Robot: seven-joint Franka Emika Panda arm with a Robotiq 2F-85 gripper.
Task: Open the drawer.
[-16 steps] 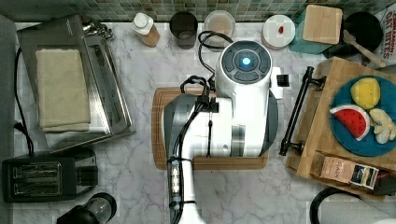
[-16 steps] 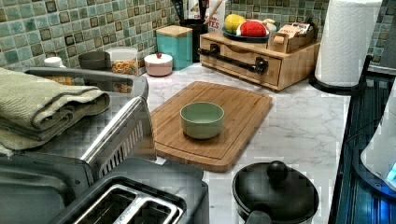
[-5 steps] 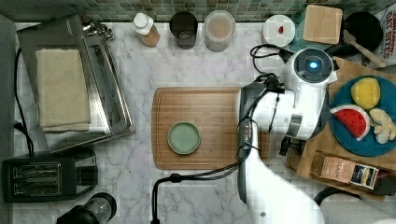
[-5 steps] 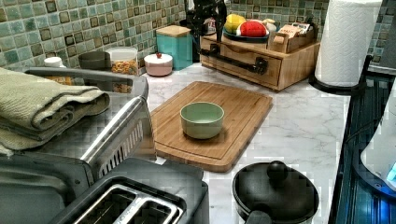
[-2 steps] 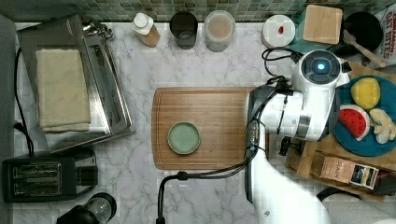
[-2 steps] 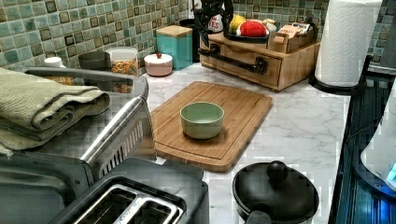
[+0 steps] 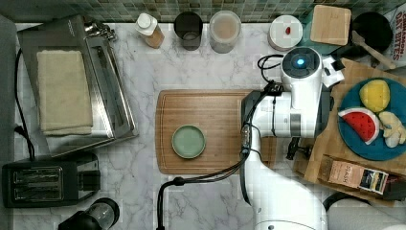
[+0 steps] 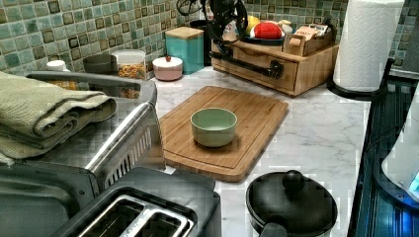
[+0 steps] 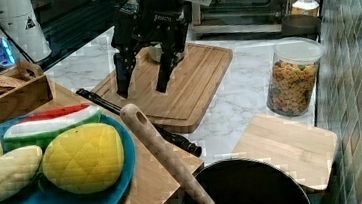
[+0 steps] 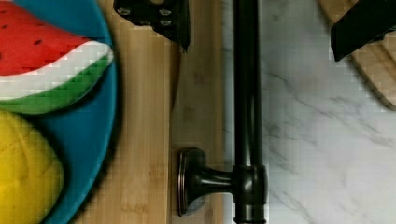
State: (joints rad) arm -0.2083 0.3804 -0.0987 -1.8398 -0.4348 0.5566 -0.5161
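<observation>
The gripper (image 9: 143, 75) hung over the handle (image 10: 246, 93) of the drawer (image 8: 257, 63), fingers (image 9: 122, 75) spread wide, one to each side of the black bar and touching neither it nor the wood. That straddle appeared chosen so that closing would pinch the bar across its narrow width. In the wrist view the bar ran between the two fingertips, one bracket (image 10: 201, 179) visible. The drawer sat shut in a small wooden box (image 7: 330, 143) at about 3 o'clock from the cutting board (image 7: 210, 132) in the top view. The plate (image 7: 378, 148) of toy fruit rested on the box top, clear of the drawer's path. The green bowl (image 7: 188, 141) stood on the board, well apart. Judged: descent and closure remained before pulling.
</observation>
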